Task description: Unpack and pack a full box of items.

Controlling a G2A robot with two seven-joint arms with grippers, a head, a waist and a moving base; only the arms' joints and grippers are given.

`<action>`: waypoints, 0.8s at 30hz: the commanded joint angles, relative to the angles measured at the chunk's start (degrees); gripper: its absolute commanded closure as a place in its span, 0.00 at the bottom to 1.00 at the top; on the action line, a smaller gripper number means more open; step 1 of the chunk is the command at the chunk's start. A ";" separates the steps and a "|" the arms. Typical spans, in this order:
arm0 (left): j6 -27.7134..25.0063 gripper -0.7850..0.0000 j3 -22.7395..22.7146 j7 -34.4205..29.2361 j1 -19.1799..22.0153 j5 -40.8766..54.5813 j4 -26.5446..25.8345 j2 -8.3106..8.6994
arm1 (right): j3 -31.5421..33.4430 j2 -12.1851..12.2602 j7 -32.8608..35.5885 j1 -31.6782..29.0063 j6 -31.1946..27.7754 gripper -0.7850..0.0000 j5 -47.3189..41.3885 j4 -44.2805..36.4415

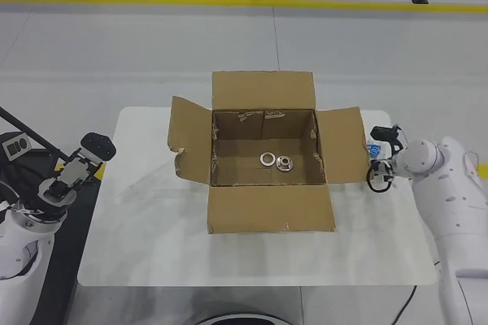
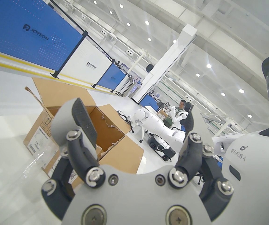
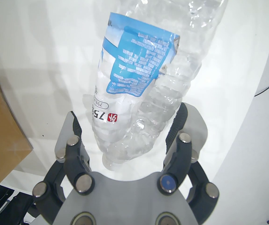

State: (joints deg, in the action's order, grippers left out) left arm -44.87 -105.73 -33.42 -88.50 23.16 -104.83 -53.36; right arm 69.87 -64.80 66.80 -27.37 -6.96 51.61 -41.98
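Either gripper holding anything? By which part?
The left gripper is open and empty. The right gripper straddles the crushed bottle near its neck end, but one finger stands clear, so no firm hold shows.

Overhead and left-wrist cameras both see the box [image 1: 268,213].
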 commanded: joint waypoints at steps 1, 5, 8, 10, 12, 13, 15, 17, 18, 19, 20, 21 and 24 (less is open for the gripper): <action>0.00 0.00 0.00 0.00 0.00 0.00 0.00 0.00 | -0.25 -0.07 -0.40 0.41 -0.05 0.74 -0.01 0.81; 0.00 0.00 0.00 0.00 0.00 0.00 0.00 0.00 | -0.43 -0.05 -1.17 1.11 0.27 1.00 0.05 2.12; 0.00 0.00 0.00 0.00 0.00 0.00 0.00 0.00 | 0.00 0.17 -2.15 1.40 0.66 1.00 -0.01 2.21; 0.00 0.00 0.00 0.00 0.00 0.00 0.00 0.00 | 0.68 0.46 -2.87 1.44 0.57 1.00 -0.26 1.50; 0.00 0.00 0.00 0.00 0.00 0.00 0.00 0.00 | 1.84 0.97 -3.72 1.27 0.75 1.00 -0.32 0.13; 0.00 0.00 0.00 0.00 0.00 0.00 0.00 0.00 | 2.56 1.29 -4.05 1.11 1.05 1.00 -0.19 -0.93; 0.00 0.00 0.00 0.00 0.00 0.00 0.00 0.00 | 4.58 2.07 -5.21 0.43 2.00 1.00 -0.09 -4.18; 0.00 0.00 0.00 0.00 0.00 0.00 0.00 0.00 | 7.44 2.99 -7.04 -0.96 2.91 1.00 -0.44 -9.47; 0.00 0.00 0.00 0.00 0.00 0.00 0.00 0.00 | 8.64 3.49 -7.44 -2.02 3.44 1.00 0.43 -12.90; 0.00 0.00 0.00 0.00 0.00 0.00 0.00 0.00 | 9.78 3.97 -7.32 -3.06 4.51 1.00 1.77 -17.08; 0.00 0.00 0.00 0.00 0.00 0.00 0.00 0.00 | 10.94 4.37 -7.28 -4.35 5.30 1.00 2.46 -22.00; 0.00 0.00 0.00 0.00 0.00 0.00 0.00 0.00 | 12.23 4.72 -7.16 -5.92 5.85 1.00 2.60 -27.08; 0.00 0.00 0.00 0.00 0.00 0.00 0.00 0.00 | 15.16 5.50 -6.87 -10.49 7.55 1.00 4.12 -41.93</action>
State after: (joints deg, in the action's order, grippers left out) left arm -44.87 -105.73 -33.42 -88.50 23.16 -104.83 -53.36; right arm 84.44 -59.42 59.91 -36.66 0.42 55.45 -78.21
